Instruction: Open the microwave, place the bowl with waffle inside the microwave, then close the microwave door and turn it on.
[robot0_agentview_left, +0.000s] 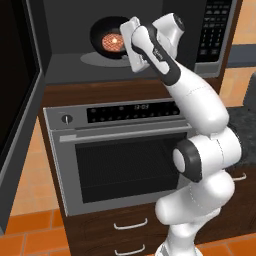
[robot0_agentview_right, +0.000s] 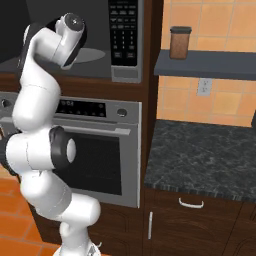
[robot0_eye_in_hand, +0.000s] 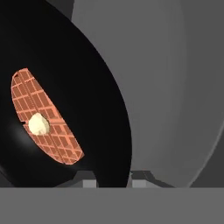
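Note:
The microwave (robot0_agentview_left: 65, 65) stands open, and the microwave door (robot0_agentview_left: 17, 115) is swung out to the left. Inside the cavity, the black bowl with waffle (robot0_agentview_left: 107, 37) hangs tilted above the round glass turntable (robot0_agentview_left: 97, 60), its face turned outward. My gripper (robot0_agentview_left: 125, 39) is shut on the bowl's right rim. In the hand view the bowl (robot0_eye_in_hand: 87, 87) is close up, with the orange-brown gridded waffle (robot0_eye_in_hand: 48, 122) and a pale dab on it; the rim passes between my gripper's (robot0_eye_in_hand: 113, 181) tips. The black keypad panel (robot0_agentview_right: 125, 32) is to the right of the cavity.
A steel oven (robot0_agentview_left: 125, 150) with a bar handle sits under the microwave, with wooden drawers (robot0_agentview_left: 130, 225) below it. To the right are a dark stone counter (robot0_agentview_right: 200, 155) and a shelf carrying a brown jar (robot0_agentview_right: 180, 42).

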